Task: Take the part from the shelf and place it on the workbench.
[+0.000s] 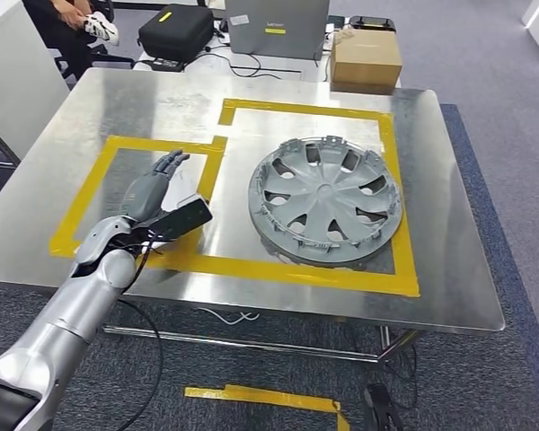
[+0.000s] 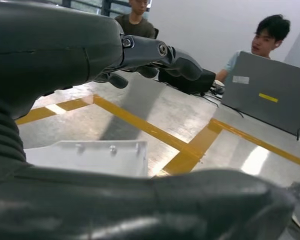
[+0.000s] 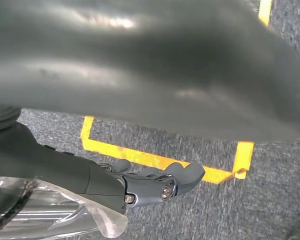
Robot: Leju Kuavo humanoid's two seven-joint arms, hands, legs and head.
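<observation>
Left hand [image 1: 153,190] hovered over the steel workbench [image 1: 185,108], inside the smaller yellow-taped rectangle [image 1: 110,144], its fingers [image 2: 178,62] stretched forward and spread with nothing between them. Beneath and just beside the palm lay a white part [image 2: 103,155], flat on the metal, partly covered by the hand. Right of it, inside the larger taped frame, a grey wheel cover [image 1: 325,198] rested face down, well apart from the hand. Right hand [image 3: 156,185] hung low over grey carpet [image 3: 216,210] marked with yellow tape [image 3: 148,159], its fingers loosely extended and holding nothing. Beyond the bench sat a cardboard box [image 1: 365,58], a black case [image 1: 175,31] and two seated people [image 2: 269,37].
</observation>
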